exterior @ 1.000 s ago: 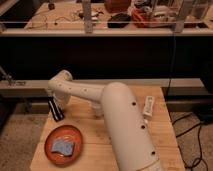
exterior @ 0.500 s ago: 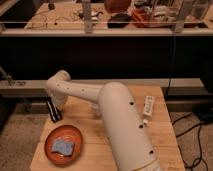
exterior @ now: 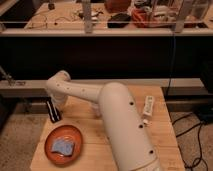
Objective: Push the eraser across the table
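Observation:
A long white eraser (exterior: 148, 106) lies on the wooden table (exterior: 165, 135) near its right edge, pointing away from me. My white arm (exterior: 117, 117) reaches from the lower middle across the table to the left. My gripper (exterior: 52, 111) is dark and hangs at the table's left edge, far from the eraser and holding nothing that I can see. It points down, just above the table, behind an orange plate.
An orange plate (exterior: 50, 150) with a blue-grey sponge (exterior: 63, 146) sits at the table's front left. A dark shelf front and a cluttered bench (exterior: 120, 20) stand behind the table. Cables (exterior: 197, 140) lie on the floor at the right.
The gripper has shifted slightly at the table's left edge. The eraser, plate and sponge have not moved.

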